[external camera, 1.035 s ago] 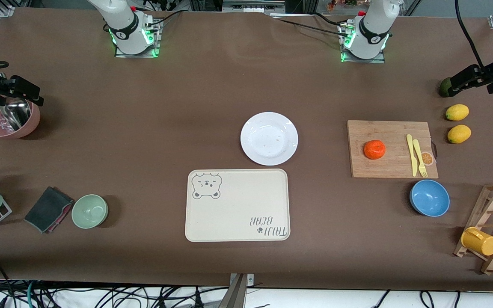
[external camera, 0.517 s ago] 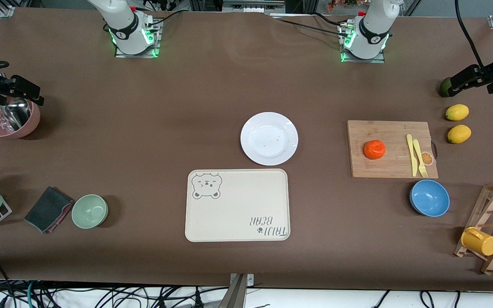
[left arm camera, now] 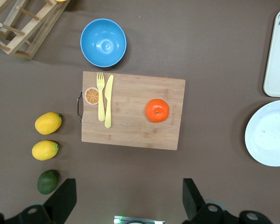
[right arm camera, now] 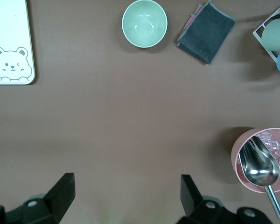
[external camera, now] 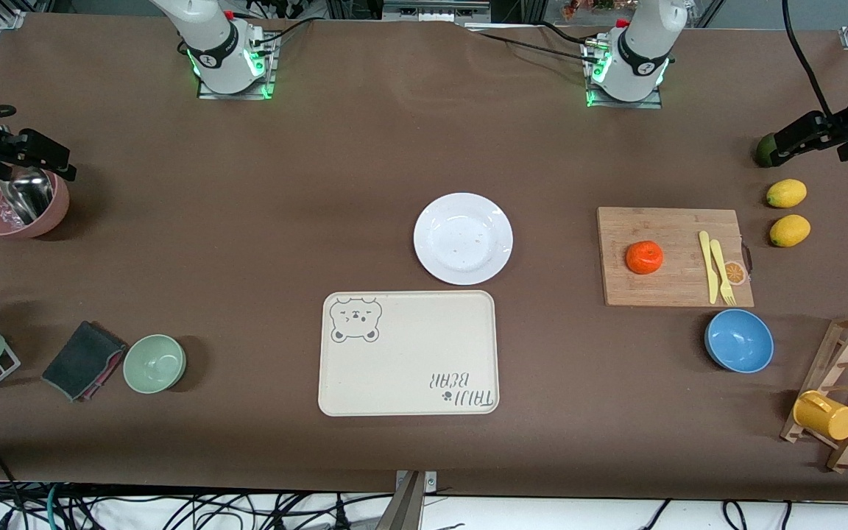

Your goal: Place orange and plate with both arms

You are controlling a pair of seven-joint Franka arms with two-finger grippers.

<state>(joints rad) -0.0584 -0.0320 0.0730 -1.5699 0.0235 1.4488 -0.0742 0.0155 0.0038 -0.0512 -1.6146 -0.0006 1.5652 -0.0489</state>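
Front view: orange (external camera: 644, 257) sits on the wooden cutting board (external camera: 674, 256), toward the left arm's end of the worktop (external camera: 321, 184), untouched. Yellow plastic knife (external camera: 707, 266) and fork (external camera: 722, 271) lie side by side on the same board, apart from the orange. Plate (external camera: 463, 238) rests on bare worktop mid-table, between the board and the right arm's end, just farther from the camera than the cream bear tray (external camera: 408, 352), not touching it. Blue bowl (external camera: 739, 341) is just nearer the camera than the board. Two lemons (external camera: 788, 212) and a dark green fruit (external camera: 765, 149) lie past the board at the left arm's end.

Left gripper (left arm camera: 126, 200) hangs high over the worktop at the left arm's end, above the green fruit area; left wrist view shows its jaws spread wide, holding nothing, with the orange and board below. Right gripper (right arm camera: 126, 198) hangs high at the right arm's end, over the pink bowl with a metal scoop (external camera: 15, 202); right wrist view shows jaws spread wide, empty. Green bowl (external camera: 154, 363) and a folded dark cloth (external camera: 84, 359) lie nearer the camera at that end.

Change over the last second: practically none. Orange, plate, tray and board all unmoved; both arms held in the same raised pose. So the task looks not started: no grasp yet, both arms waiting. Likely next: left arm descends to the orange, right arm goes to the plate.
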